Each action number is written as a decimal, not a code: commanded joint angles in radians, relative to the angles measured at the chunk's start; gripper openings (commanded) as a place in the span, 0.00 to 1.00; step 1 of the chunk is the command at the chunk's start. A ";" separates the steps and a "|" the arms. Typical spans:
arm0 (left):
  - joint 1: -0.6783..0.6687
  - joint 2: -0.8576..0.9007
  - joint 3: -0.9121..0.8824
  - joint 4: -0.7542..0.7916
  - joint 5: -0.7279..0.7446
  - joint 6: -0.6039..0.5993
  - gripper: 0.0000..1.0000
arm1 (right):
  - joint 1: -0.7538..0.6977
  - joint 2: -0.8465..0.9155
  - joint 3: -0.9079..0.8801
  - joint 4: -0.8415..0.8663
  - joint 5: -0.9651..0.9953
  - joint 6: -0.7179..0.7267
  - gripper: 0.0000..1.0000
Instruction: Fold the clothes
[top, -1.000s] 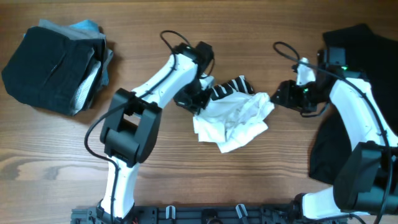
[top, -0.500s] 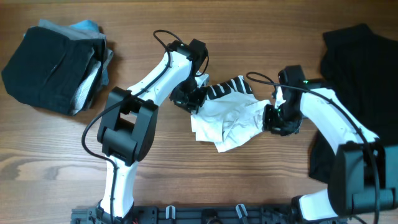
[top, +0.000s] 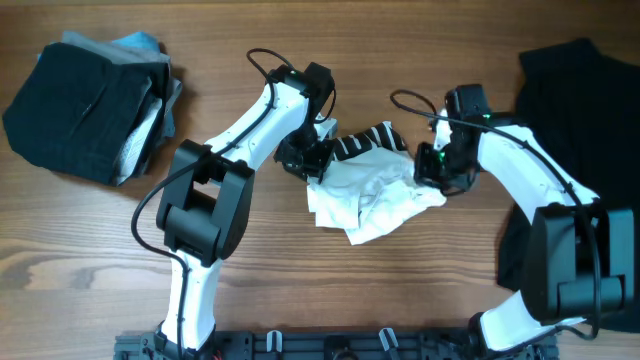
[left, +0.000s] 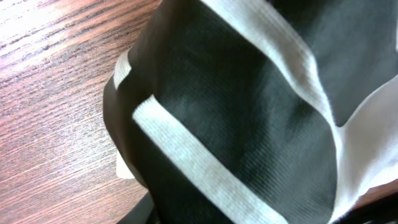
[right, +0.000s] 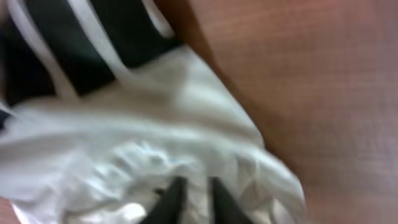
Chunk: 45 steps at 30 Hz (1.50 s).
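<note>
The white T-shirt (top: 375, 195) lies crumpled mid-table, its black-and-white striped part (top: 368, 141) bunched at the top. My left gripper (top: 303, 160) is pressed against the shirt's left edge. In the left wrist view the black fabric with white stripes (left: 249, 118) fills most of the frame and hides the jaws, so whether they are open or shut does not show. My right gripper (top: 428, 172) is at the shirt's right edge. The right wrist view shows the right gripper (right: 194, 196) shut on a fold of the white cloth (right: 124, 143). A large black garment (top: 585, 110) lies at the far right.
A stack of folded dark and grey clothes (top: 90, 105) sits at the back left. Bare wooden table (top: 300, 290) runs along the front. The right arm (top: 520, 170) reaches over the edge of the black garment.
My right gripper came in from the right to the shirt's edge and closed on the white cloth. The left arm shifted a little left early on, then held still.
</note>
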 joint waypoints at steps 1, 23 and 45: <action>0.008 0.009 -0.002 0.007 0.016 0.001 0.27 | -0.006 -0.116 -0.001 -0.133 0.187 -0.008 0.04; 0.080 -0.006 0.075 -0.103 0.103 0.001 0.52 | 0.012 -0.074 -0.063 -0.265 0.092 -0.024 0.04; 0.243 -0.291 0.140 -0.101 0.240 0.012 0.58 | 0.211 -0.008 -0.079 0.029 -0.113 0.514 0.04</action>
